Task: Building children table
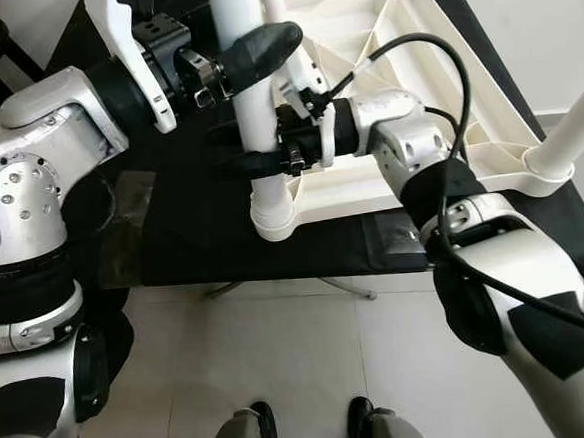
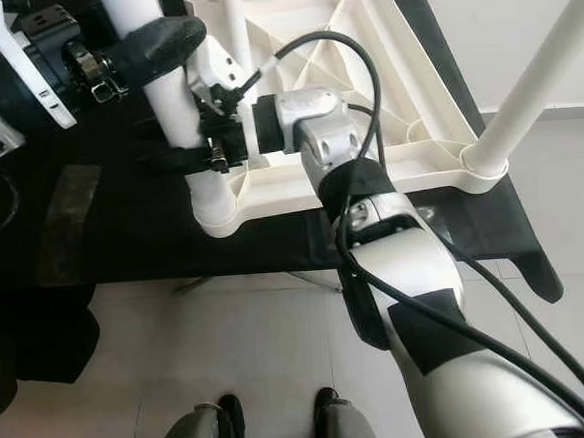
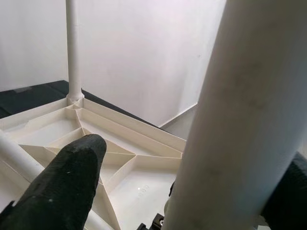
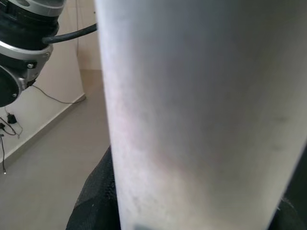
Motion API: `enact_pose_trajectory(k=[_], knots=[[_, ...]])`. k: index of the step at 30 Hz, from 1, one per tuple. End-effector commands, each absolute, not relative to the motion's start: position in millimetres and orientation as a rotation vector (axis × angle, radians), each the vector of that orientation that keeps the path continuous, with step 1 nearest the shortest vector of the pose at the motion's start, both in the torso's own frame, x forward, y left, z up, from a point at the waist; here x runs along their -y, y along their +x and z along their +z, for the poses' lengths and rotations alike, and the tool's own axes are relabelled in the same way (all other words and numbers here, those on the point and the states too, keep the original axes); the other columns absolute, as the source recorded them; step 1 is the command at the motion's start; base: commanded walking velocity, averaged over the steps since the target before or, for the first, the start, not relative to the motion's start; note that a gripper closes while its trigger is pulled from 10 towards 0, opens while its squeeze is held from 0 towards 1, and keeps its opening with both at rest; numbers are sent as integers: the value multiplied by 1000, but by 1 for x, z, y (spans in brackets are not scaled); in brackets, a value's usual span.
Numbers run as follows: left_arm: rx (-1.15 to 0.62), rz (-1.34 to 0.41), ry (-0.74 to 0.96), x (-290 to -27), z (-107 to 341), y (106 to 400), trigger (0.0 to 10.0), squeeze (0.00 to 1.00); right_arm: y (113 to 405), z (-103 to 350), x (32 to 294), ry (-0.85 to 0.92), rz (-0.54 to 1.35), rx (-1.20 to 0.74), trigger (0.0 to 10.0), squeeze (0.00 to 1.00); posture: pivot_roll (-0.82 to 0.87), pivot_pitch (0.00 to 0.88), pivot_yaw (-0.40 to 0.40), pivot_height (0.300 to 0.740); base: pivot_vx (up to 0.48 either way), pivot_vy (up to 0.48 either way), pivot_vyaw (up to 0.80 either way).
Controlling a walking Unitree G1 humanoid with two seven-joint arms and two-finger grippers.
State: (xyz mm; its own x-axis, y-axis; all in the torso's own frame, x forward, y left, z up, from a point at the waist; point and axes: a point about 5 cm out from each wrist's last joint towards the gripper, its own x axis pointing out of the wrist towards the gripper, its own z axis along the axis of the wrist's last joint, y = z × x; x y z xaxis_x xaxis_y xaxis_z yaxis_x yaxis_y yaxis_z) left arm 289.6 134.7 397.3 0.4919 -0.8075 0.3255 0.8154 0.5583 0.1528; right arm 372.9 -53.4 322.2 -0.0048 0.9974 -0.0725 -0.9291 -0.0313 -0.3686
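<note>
Gripping white leg (image 1: pixel 254 101), right claw only; left claw open around it

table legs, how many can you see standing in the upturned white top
3: the leg the right gripper holds at the near left corner, one at the near right corner, one at a far corner. A fourth may be hidden.

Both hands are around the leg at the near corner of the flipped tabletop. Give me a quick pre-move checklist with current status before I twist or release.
1. Left hand open around the white leg, upper part: not closed.
2. Right hand closed on the same leg, lower down: ok.
3. Leg foot sits in the corner socket of the tabletop: ok; fully seated: cannot tell.
4. Leg upright: ok, roughly.
5. Right arm cable free of the leg: ok, but it loops over the tabletop.
6. Other corner leg seated: ok.
</note>
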Motion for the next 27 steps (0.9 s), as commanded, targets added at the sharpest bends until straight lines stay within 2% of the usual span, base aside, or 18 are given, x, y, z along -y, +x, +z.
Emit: enact_pose_trajectory(k=[1,4,5,7,8,10,11,12,13,15,17,19,22,25,26,27], knots=[[398,-973,-22,-138,398,289,10000,1000,377,315,61,-340,1514,226,0,0,54,280,63,740,0,0,0],[402,-960,0,-139,399,289,10000,1000,381,311,69,-317,1426,206,0,0,51,277,64,740,0,0,0],[403,-949,16,-143,399,288,10000,0,383,302,75,-290,1366,167,0,0,37,278,65,740,0,0,0],[403,-944,26,-146,399,287,10000,0,383,296,79,-273,1329,140,0,0,35,279,65,740,0,0,0],[402,-930,28,-153,399,284,10000,0,384,281,81,-314,1188,98,0,0,34,284,54,740,0,0,0],[402,-930,28,-153,399,284,10000,0,384,281,81,-314,1188,98,0,0,34,284,54,740,0,0,0],[403,-896,22,-163,399,282,10000,0,389,256,84,-195,724,36,0,0,29,282,52,740,0,0,0],[405,-864,7,-173,399,281,10000,0,376,228,84,-179,529,-13,0,0,34,286,73,740,0,0,0],[400,-831,2,-182,397,279,10000,0,363,210,75,-150,452,-54,0,0,26,287,74,740,0,0,0],[400,-831,2,-182,397,279,10000,0,363,210,75,-150,452,-54,0,0,26,287,74,740,0,0,0],[381,-787,5,-193,392,278,10000,0,360,207,54,-115,515,-39,0,0,42,269,73,740,0,0,0],[381,-787,5,-193,392,278,10000,0,360,207,54,-115,515,-39,0,0,42,269,73,740,0,0,0],[361,-705,9,-208,383,273,10000,0,376,219,60,-104,478,-22,0,0,41,264,65,740,0,0,0],[356,-675,4,-211,378,271,10000,0,375,221,62,-103,462,-23,0,0,41,263,66,740,0,0,0],[344,-638,0,-215,370,267,10000,0,375,223,64,-111,452,-26,2235,0,42,262,69,740,0,0,0],[344,-638,0,-215,370,267,10000,0,375,223,64,-111,452,-26,2235,0,42,262,69,740,0,0,0]])
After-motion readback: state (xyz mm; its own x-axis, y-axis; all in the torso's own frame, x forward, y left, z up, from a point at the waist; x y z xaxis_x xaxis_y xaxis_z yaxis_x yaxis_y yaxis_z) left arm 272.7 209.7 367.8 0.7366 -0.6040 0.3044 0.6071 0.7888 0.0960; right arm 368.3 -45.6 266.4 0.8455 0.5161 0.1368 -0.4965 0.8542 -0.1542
